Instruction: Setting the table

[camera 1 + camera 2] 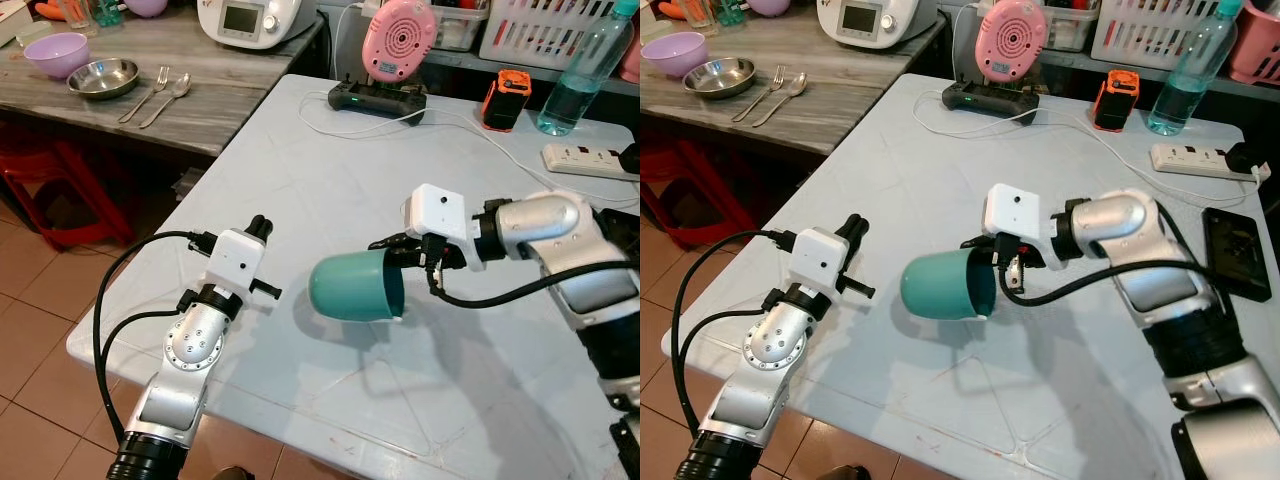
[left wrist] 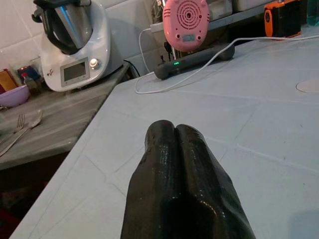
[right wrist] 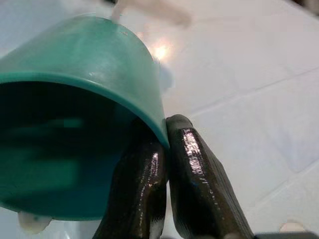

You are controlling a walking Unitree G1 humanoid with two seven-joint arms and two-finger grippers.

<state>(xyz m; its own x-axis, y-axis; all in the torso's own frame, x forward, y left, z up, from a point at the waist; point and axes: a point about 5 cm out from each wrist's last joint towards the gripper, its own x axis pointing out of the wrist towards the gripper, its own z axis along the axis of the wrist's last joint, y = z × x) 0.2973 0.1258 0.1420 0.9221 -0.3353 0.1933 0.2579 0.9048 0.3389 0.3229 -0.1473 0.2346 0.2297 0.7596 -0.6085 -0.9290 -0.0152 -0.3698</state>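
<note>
Above the middle of the white table, toward its near edge, the right gripper is pinching the rim of the teal cup, one finger inside; the cup is lying sideways in the air, mouth facing that arm, base pointing toward the left gripper, which is hovering nearby with fingers pressed together

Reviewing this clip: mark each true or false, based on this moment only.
1. The right gripper pinches the teal cup by its rim. True.
2. The cup stands upright. False: it is tipped on its side, mouth toward the gripper.
3. The left gripper is shut and holds nothing. True.
4. The fork and spoon lie on the white table. False: they lie on the grey wooden table, beside the metal bowl.
</note>
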